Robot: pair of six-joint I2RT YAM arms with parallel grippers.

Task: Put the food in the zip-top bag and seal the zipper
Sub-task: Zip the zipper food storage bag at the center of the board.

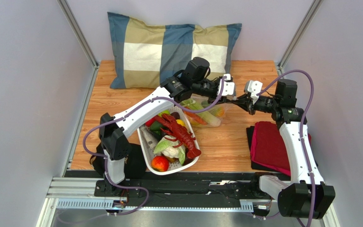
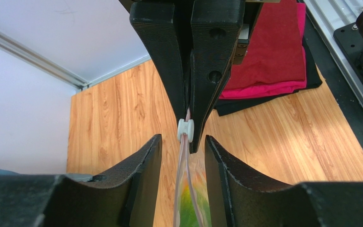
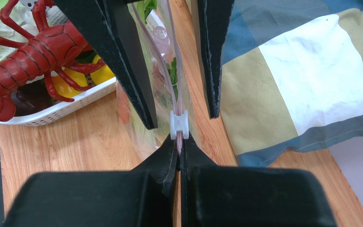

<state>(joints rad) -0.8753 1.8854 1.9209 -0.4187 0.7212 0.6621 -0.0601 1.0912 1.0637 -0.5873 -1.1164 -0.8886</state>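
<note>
The clear zip-top bag lies behind the basket with green and orange-red food inside. My right gripper is shut on the end of the pinkish zipper, just behind the white slider. My left gripper is open, one finger on each side of the zipper, not touching it, close to the slider. In the top view both grippers, left and right, meet at the bag's right end. More food sits in the basket.
A white slotted basket holds a red toy lobster, a cabbage-like piece and a red-orange fruit. A plaid pillow lies at the back. Folded red and black cloths lie at the right, under the right arm.
</note>
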